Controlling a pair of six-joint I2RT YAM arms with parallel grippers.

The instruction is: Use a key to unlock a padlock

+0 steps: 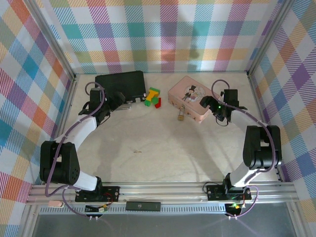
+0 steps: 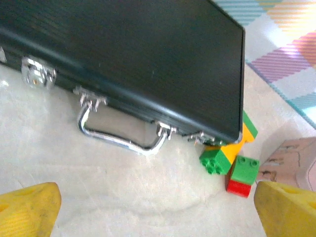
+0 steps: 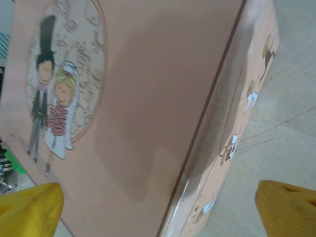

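Overhead, tucked against the near wall of the pink tin box (image 1: 190, 94): the padlock (image 1: 181, 116), a brass speck on the table (image 1: 168, 163), far side, right of centre. Too small to tell whether hooked to a clasp or merely touching the tin; shackle barely made out.

Poised at the tin's right end, the right gripper (image 1: 211, 103), half lost against its own dark wrist and cable. Seen from that wrist, yellow fingertips (image 3: 29, 210) cropped at both lower corners, spread wide, pinching nothing. Between and beyond them, the lid with its bride-and-groom picture (image 3: 54, 108), cut off at top and left. Cannot tell whether touching the tin.

Across the table, just beside the front of the black case (image 1: 121, 83), the left gripper (image 1: 122, 103), likewise spread wide, with bare tabletop between its cropped yellow fingertips (image 2: 27, 207). Case clipped by the frame at top and left; silver handle (image 2: 118, 136) lying flat toward the camera, one latch (image 2: 37, 73) blurred by glare.

Toy blocks (image 1: 153, 97) between case and tin, crowded at the case's corner from the left wrist, with a sliver of the tin at that view's right edge. Near mid-table, well apart from everything, a small dark mark (image 1: 137, 151), too faint to name.
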